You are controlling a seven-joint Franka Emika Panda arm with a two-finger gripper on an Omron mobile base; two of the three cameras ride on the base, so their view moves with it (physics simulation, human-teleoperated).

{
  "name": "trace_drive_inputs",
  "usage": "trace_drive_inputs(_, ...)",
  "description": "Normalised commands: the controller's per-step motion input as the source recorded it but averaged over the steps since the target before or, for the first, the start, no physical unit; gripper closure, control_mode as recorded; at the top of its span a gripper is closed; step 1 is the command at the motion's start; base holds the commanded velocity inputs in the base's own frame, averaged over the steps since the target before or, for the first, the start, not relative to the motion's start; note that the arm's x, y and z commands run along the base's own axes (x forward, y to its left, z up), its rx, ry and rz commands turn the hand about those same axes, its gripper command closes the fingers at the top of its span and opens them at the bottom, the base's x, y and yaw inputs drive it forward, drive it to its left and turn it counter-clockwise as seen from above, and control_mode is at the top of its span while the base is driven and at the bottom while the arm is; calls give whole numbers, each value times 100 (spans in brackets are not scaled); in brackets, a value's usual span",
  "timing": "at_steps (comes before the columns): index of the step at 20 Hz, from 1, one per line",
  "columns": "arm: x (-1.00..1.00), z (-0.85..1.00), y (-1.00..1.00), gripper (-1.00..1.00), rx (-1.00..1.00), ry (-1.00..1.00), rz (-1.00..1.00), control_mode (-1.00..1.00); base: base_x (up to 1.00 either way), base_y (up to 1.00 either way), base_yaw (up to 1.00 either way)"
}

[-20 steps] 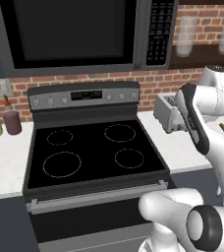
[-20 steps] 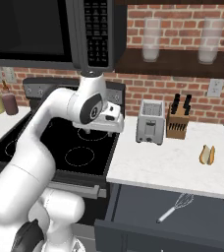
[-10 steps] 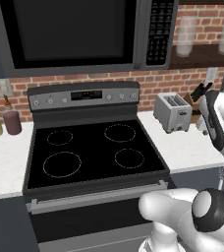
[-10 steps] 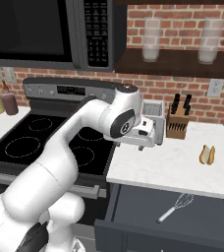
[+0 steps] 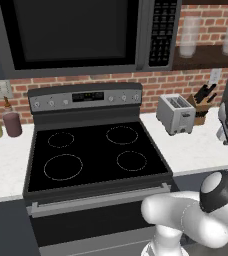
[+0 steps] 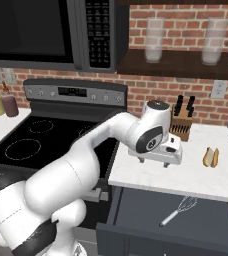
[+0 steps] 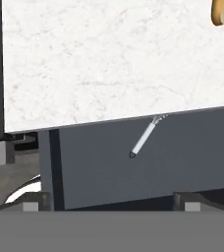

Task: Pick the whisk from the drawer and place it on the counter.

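Jaws stand wide and empty on our gripper (image 6: 158,161), poised above the white surface (image 6: 196,172) beside the stove. Below it, the whisk (image 6: 178,210) lies flat in the open drawer (image 6: 136,210), its wire head toward the surface's edge and, from the hand view, partly tucked under the overhang. We judge a straight descent could clip that edge, and pinching the slim handle off-centre might tip or skid it. Farther back, the hot dog (image 6: 211,157) and knife block (image 6: 182,125) crowd the placing area.

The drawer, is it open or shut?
Open. The drawer is pulled out under the counter, with the whisk lying inside.
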Motion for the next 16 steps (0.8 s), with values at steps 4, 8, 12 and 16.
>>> trace_drive_inputs(4,-26,-50,-20,-100,0,5,0,-100,0,0,0)
trace_drive_inputs(8,-15,-45,-9,-100,0,3,0,-100,0,0,0)
trace_drive_inputs(12,-5,-42,-8,-100,0,1,0,-100,0,0,0)
trace_drive_inputs(16,0,-36,-16,-100,0,0,0,-100,0,0,0)
